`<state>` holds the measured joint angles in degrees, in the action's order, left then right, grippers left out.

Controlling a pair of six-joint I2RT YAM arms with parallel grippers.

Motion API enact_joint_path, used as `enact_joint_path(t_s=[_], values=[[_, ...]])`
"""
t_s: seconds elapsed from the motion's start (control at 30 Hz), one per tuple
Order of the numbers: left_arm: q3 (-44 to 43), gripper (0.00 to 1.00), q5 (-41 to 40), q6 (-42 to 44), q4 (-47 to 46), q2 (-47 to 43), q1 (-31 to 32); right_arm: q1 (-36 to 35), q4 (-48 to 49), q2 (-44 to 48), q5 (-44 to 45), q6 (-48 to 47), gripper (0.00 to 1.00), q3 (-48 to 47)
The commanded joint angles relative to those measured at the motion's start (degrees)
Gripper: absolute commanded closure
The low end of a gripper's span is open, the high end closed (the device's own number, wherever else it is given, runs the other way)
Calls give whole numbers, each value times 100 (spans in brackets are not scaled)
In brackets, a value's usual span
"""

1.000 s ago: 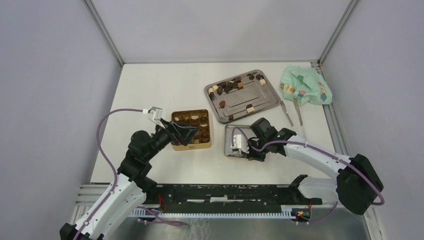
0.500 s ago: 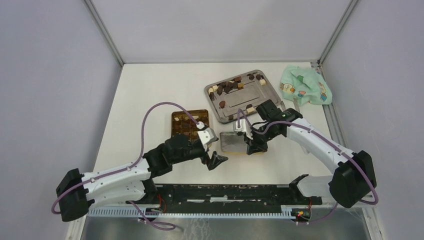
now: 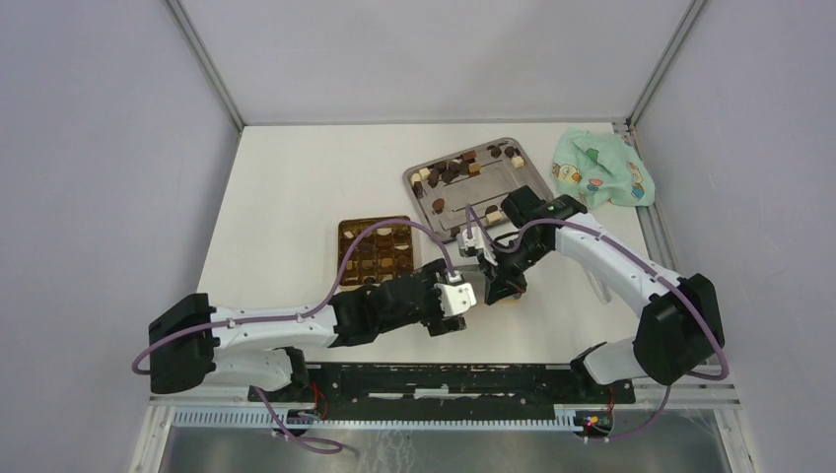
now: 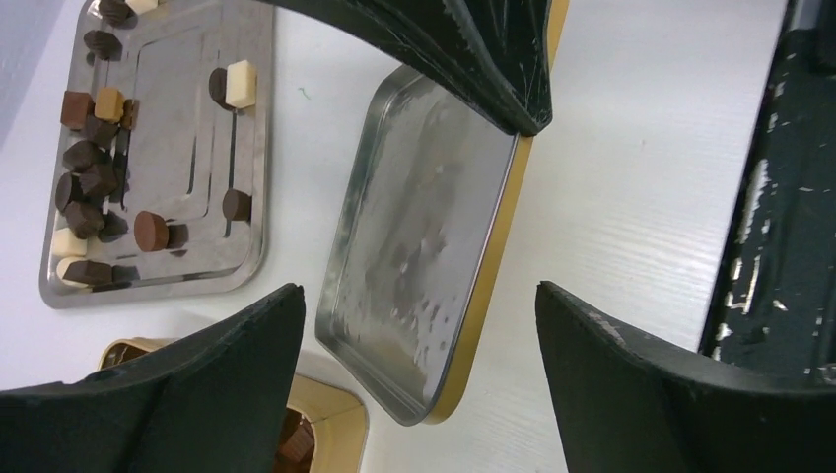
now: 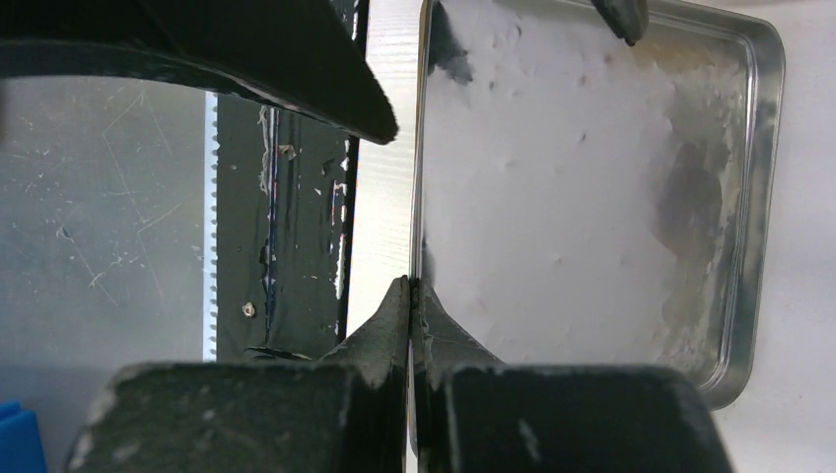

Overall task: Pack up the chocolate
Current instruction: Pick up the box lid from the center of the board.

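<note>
Chocolate [image 3: 463,163] pieces, dark, brown and cream, lie loose on a steel tray [image 3: 522,197]; more fill the gold gridded tin [image 3: 375,251]. They also show in the left wrist view as chocolate [image 4: 89,168] on the tray [image 4: 187,148]. A silver lid with a gold rim [image 4: 424,246] is tilted up off the table. My right gripper [image 5: 411,296] is shut on the lid's [image 5: 582,197] thin edge. My left gripper [image 4: 419,291] stands open around the lid's near corner without touching it. From above, the left gripper [image 3: 455,317] sits just left of the right gripper [image 3: 498,286].
A green patterned cloth [image 3: 601,169] lies at the back right by the wall. A corner of the gold tin [image 4: 325,424] sits just below the lid. The black rail [image 3: 444,379] runs along the table's near edge.
My left arm has swung right, away from the gold tin and over to the lid. My right gripper has shifted the lid back and tipped it up by its edge.
</note>
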<state>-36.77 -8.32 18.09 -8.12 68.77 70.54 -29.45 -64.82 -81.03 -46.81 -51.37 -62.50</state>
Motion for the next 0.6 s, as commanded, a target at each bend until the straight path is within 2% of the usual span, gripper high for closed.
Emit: enact_joint_path(t_s=[0.0, 0.2, 0.57], values=[[-286, 11, -434, 520, -34, 252, 58, 54, -245, -163, -360, -230, 100, -380], [-467, 21, -907, 670, -126, 554, 310, 82, -540, -423, -500, -398, 100, -689], [-726, 47, -999, 703, 12, 935, 379, 175, -695, -637, -530, -444, 100, -992]])
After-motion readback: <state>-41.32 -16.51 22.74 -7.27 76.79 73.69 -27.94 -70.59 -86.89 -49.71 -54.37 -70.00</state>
